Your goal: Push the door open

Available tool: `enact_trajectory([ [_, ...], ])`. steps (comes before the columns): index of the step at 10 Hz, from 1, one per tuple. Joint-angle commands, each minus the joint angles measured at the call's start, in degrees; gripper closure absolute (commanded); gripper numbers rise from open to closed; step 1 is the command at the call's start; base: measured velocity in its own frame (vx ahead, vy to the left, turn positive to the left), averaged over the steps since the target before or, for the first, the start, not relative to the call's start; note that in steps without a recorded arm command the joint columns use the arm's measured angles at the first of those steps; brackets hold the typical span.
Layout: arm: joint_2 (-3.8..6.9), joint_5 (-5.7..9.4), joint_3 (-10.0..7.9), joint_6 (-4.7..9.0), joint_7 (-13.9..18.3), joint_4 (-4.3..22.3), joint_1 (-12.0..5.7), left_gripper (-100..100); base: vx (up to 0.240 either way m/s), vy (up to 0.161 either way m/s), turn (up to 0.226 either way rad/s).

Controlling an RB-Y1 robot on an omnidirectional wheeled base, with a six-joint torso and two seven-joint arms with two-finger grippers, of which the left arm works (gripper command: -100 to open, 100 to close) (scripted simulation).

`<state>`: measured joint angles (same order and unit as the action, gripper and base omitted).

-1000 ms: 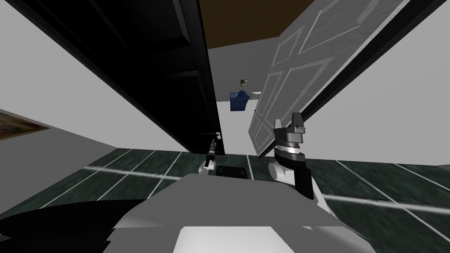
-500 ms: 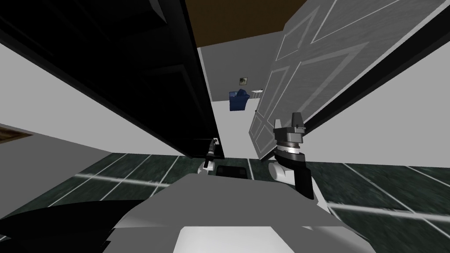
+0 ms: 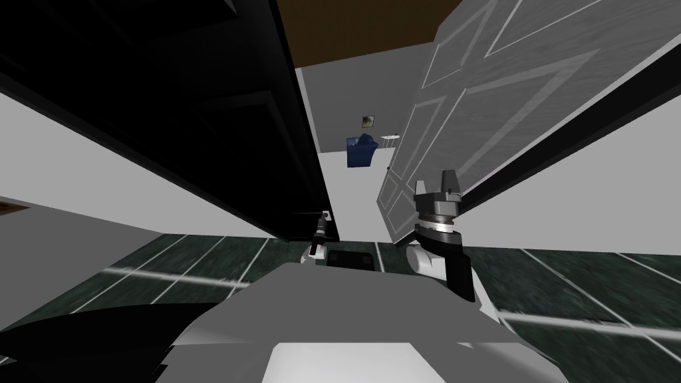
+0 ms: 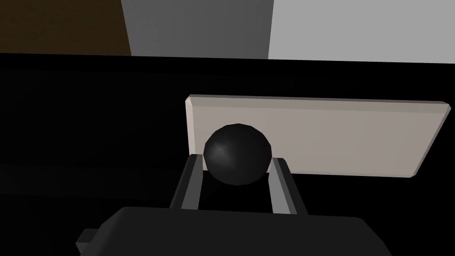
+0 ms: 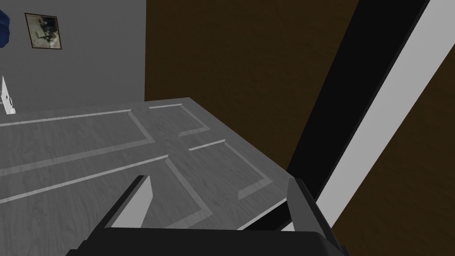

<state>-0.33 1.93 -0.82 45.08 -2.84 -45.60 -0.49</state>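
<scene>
**K:** Status on the door?

**Me:** My left gripper (image 4: 237,161) was clamped on the black ball knob (image 4: 237,151), one blade pressed against each side. The knob sat on a pale plate (image 4: 346,138) at the free edge of the dark door (image 3: 199,120), on my left.

**K:** Right arm?

**Me:** My right gripper (image 5: 220,179) was raised just beside the grey panelled door (image 3: 479,100), fingers apart and holding nothing. That leaf stood well open. The gap between the two leaves showed a blue armchair (image 3: 360,151) and a framed picture (image 3: 368,121) on the far wall.

**K:** How far was the dark leaf?

**Me:** I couldn't judge its angle from the head view. My guess was that most of the push remained.

**K:** Risks?

**Me:** Three, all judgement calls.
1. The knob was a smooth ball gripped by thin blades. An off-axis push could make them ride off it, and I'd lose the door.
2. The door swings in an arc. If my wrist didn't follow, the grip would twist, then slip or load up the arm.
3. The gap was narrow. Driving forward could catch the right gripper on the grey leaf.
</scene>
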Motion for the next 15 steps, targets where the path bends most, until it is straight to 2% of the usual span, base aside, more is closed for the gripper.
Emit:
enact_trajectory([
  [1, -0.05, 0.0, 0.04, 0.02, 0.0, 0.0, 0.07, 100, -0.015, -0.001, 0.0],
  [4, -0.05, 0.0, 0.04, 0.02, 0.0, 0.0, 0.07, 100, -0.005, -0.001, 0.001],
  [5, 0.99, 0.37, -0.68, -0.19, -0.2, 0.2, 0.08, 100, 0.102, -0.021, 0.025],
  [10, 3.0, 1.43, -2.67, -0.4, -0.7, 0.2, -0.14, 100, 0.159, -0.041, 0.046],
  [11, 3.01, 1.4, -2.31, -0.1, -0.5, 1.5, -1.04, -100, -0.048, -0.067, 0.05],
  [13, 2.99, 1.47, -2.2, -0.53, -0.3, 1.3, -1.17, -100, -0.193, -0.05, 0.02],
  [15, 2.53, 1.57, -2.04, -1.16, -0.1, 1.0, -1.36, -100, -0.203, -0.044, 0.03],
])
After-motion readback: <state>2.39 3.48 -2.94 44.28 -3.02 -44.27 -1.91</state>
